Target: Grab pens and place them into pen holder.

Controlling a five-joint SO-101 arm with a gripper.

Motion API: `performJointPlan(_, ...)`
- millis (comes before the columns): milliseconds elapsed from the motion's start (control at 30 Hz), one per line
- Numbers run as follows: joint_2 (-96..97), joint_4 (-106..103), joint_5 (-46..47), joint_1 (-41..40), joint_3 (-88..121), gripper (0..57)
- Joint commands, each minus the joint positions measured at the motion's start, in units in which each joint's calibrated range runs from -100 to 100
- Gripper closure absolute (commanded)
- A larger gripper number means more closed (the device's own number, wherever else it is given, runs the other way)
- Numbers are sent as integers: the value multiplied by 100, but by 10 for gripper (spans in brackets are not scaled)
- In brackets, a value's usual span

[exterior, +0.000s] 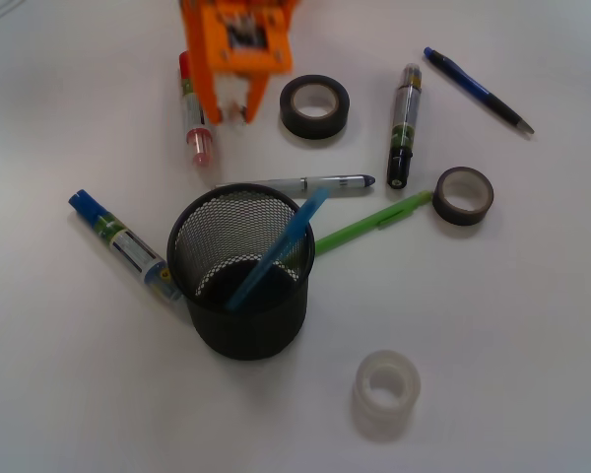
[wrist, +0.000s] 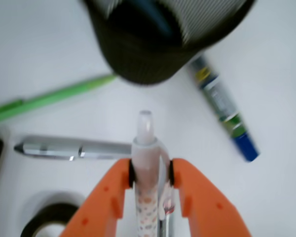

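Clear-white pen (wrist: pixel 147 163): being gripped between orange fingers (wrist: pixel 116 192), near the tip.
Advice: keeping it vertical while carrying over the mesh pen holder (exterior: pixel 241 281).

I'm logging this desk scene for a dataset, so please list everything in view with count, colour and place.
pen holder: 1, black wire mesh, front centre.
light blue pen: 1, leaning inside the holder.
silver pen: 1, lying just behind the holder.
green pen: 1, bright green, right of the holder.
dark blue pen: 1, black tip, far right.
clear-white pen: 1, held between the fingers in the wrist view.
markers: 3; blue cap left of holder, red cap beside the hand, black cap right of centre.
tape rolls: 3; black far centre, dark translucent right, clear front.
table: 1, white.
hand: 1, orange, far centre, closed on the clear-white pen.
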Motion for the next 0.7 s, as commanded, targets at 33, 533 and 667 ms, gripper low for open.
performJointPlan(33,-287,-1166,63,-1,-1009,572)
performJointPlan(533,903,-5532,-225,-180,-1172,572)
performJointPlan(667,1506,-6144,-269,-293,-1127,572)
